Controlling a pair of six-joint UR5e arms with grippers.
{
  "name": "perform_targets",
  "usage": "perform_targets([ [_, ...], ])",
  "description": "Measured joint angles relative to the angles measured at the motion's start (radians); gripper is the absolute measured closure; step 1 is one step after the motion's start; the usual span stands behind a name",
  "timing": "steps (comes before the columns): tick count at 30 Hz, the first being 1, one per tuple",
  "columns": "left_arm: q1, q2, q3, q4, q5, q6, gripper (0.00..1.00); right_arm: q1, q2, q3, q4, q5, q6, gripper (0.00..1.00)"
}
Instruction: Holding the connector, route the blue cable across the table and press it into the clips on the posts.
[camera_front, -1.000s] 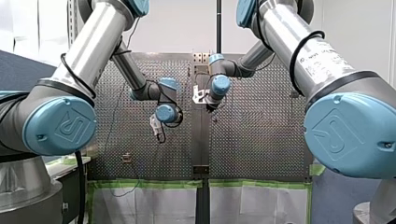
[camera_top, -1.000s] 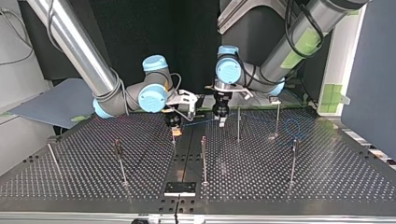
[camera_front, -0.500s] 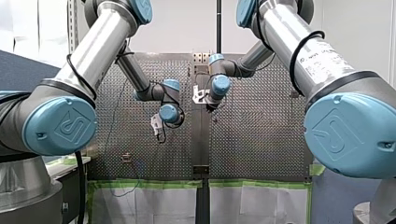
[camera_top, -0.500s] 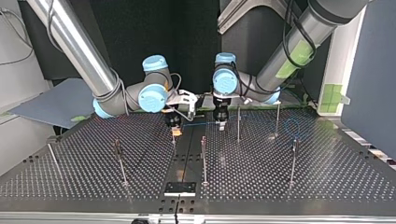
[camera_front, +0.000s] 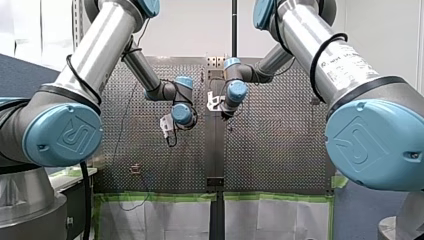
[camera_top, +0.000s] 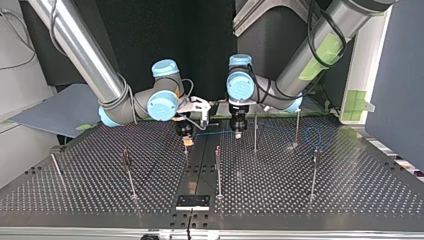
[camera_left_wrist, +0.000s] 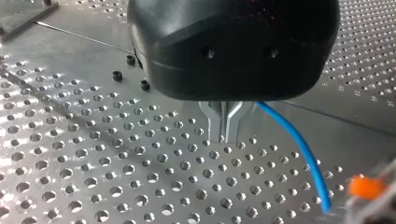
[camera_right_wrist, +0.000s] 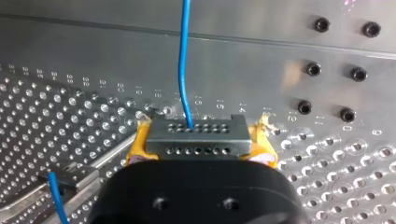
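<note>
In the right wrist view my right gripper (camera_right_wrist: 198, 142) is shut on the grey connector (camera_right_wrist: 196, 135), which sits between its yellow pads (camera_right_wrist: 138, 145). The blue cable (camera_right_wrist: 184, 60) leaves the connector straight ahead. The top view shows my right gripper (camera_top: 186, 136) left of the middle and my left gripper (camera_top: 238, 131) close at its right, both low over the table. The blue cable (camera_top: 220, 132) runs taut between them and goes on towards the posts (camera_top: 297, 127) at the right. My left gripper's (camera_left_wrist: 225, 135) metal fingers are together, and the cable (camera_left_wrist: 299, 149) comes out from behind them.
Thin upright posts stand across the perforated table (camera_top: 300, 200): one (camera_top: 218, 170) at the middle front, one (camera_top: 128, 172) at the left, one (camera_top: 255, 132) just right of my left gripper. A loop of cable (camera_top: 314, 136) lies at the far right. A black plate (camera_top: 193, 202) sits at the front edge.
My left gripper has stayed in about the same place, and its fingers are together beside the cable. My right gripper has kept still with the connector.
</note>
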Motion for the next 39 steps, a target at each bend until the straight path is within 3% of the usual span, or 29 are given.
perform_targets([
  [10, -0.01, 0.003, -0.023, 0.002, 0.006, -0.002, 1.0, -0.001, -0.003, 0.0, 0.0, 0.0, -0.001, 1.0],
  [12, -0.012, 0.003, -0.024, 0.002, 0.016, -0.002, 0.95, -0.001, -0.003, 0.0, 0.0, 0.001, -0.001, 1.0],
  [13, -0.013, 0.003, -0.024, 0.002, 0.019, -0.002, 0.75, -0.001, -0.003, 0.0, 0.0, 0.001, -0.001, 1.0],
  [14, -0.014, 0.003, -0.024, 0.002, 0.022, -0.002, 0.62, -0.001, -0.003, 0.0, 0.0, 0.001, -0.002, 1.0],
  [15, -0.015, 0.004, -0.024, 0.002, 0.023, -0.002, 0.62, -0.001, -0.003, 0.0, 0.0, 0.001, -0.002, 1.0],
  [16, -0.016, 0.004, -0.024, 0.002, 0.023, -0.002, 0.51, -0.001, -0.003, 0.0, 0.0, 0.001, -0.002, 1.0],
  [18, -0.017, 0.004, -0.024, 0.001, 0.019, -0.005, 0.51, -0.001, -0.003, 0.0, 0.0, 0.001, -0.002, 1.0],
  [20, -0.018, 0.004, -0.024, 0.0, 0.014, -0.008, 0.66, -0.001, -0.003, 0.0, 0.0, 0.001, -0.002, 1.0],
  [21, -0.018, 0.004, -0.024, 0.0, 0.012, -0.008, 0.66, -0.002, -0.003, 0.0, 0.0, 0.001, -0.002, 1.0],
  [23, -0.018, 0.004, -0.024, -0.001, 0.009, -0.01, 0.82, -0.003, -0.003, 0.0, 0.0, 0.002, -0.002, 1.0],
  [24, -0.018, 0.004, -0.024, -0.002, 0.007, -0.011, 0.82, -0.003, -0.003, 0.0, 0.0, 0.002, -0.002, 1.0],
  [26, -0.018, 0.004, -0.024, -0.003, 0.002, -0.013, 0.97, -0.003, -0.003, 0.0, 0.0, 0.002, -0.002, 1.0],
  [39, -0.019, 0.004, -0.024, -0.004, -0.009, -0.029, 1.0, -0.004, -0.003, 0.0, 0.0, 0.003, -0.002, 1.0],
])
